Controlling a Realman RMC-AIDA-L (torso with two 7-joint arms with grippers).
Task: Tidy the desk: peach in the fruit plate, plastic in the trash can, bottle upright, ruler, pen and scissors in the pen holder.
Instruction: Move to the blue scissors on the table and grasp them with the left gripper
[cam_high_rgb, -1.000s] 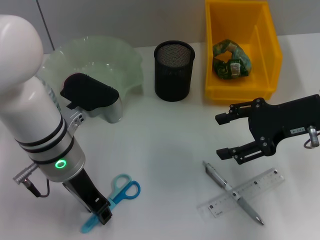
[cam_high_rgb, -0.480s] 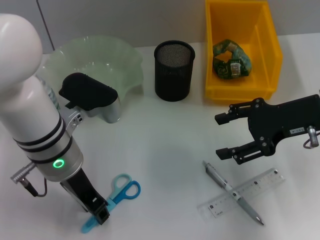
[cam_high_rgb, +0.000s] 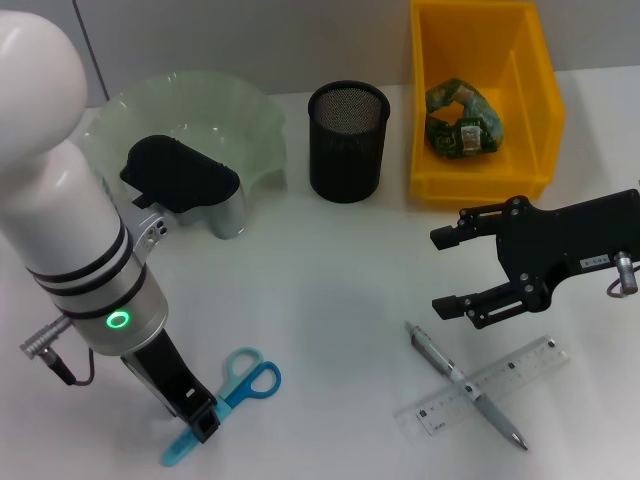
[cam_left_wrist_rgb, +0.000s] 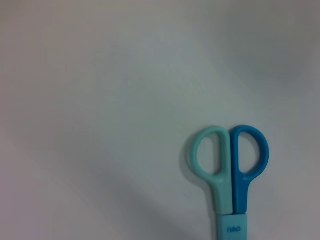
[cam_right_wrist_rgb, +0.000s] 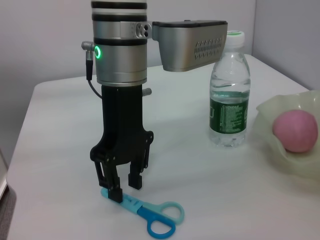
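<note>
White desk (cam_high_rgb: 330, 290), open left claw (cam_high_rgb: 203, 428) astride scissors (cam_high_rgb: 240, 385)

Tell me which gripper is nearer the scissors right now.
Left. The left gripper is right over the scissors, at the blade end. The right gripper hangs across the desk, near the pen and ruler.

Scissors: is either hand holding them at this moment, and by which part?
No hold shows. The left hand stands open over the sheathed blade end of the scissors, which lie flat on the desk. The right hand is open and empty.
</note>
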